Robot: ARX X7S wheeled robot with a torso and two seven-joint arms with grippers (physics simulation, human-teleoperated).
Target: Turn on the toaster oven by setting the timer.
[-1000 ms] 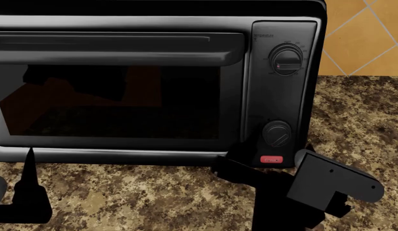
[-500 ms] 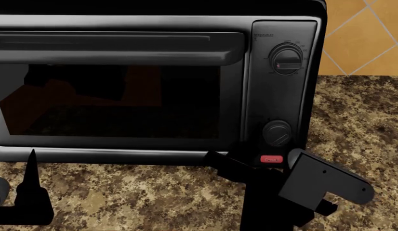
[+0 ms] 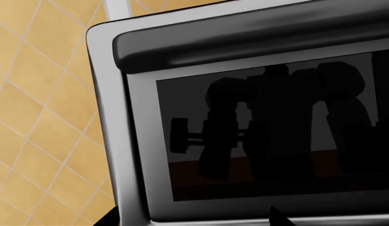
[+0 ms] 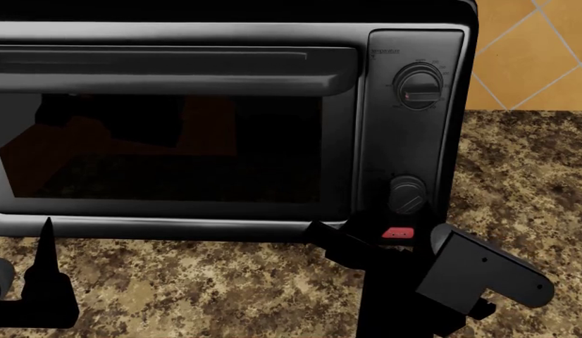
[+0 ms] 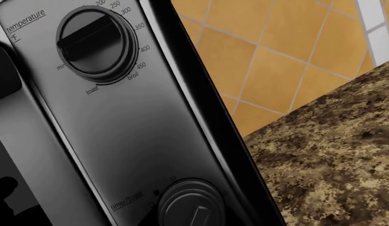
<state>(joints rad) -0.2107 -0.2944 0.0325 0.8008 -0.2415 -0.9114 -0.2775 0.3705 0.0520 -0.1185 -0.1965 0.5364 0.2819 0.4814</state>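
Observation:
The toaster oven (image 4: 178, 141) fills the head view, with a dark glass door and a wide bar handle (image 4: 169, 70). The timer (image 4: 406, 195) is the small black dial low on its right panel, above the red button (image 4: 398, 232). It also shows at the edge of the right wrist view (image 5: 191, 209), under the larger temperature dial (image 5: 97, 42). My right gripper (image 4: 385, 245) is just below the timer and apart from it; one finger (image 4: 321, 236) splays left and it looks open and empty. My left gripper (image 3: 193, 219) is open and empty by the oven's lower left corner.
The oven stands on a speckled brown granite counter (image 4: 206, 296), which also runs to the right of the oven (image 5: 333, 155). An orange tiled wall (image 4: 535, 49) is behind it. My left finger (image 4: 46, 243) points up at the oven's bottom edge.
My right gripper has risen slightly towards the control panel and now covers part of the red button. The left arm has barely moved.

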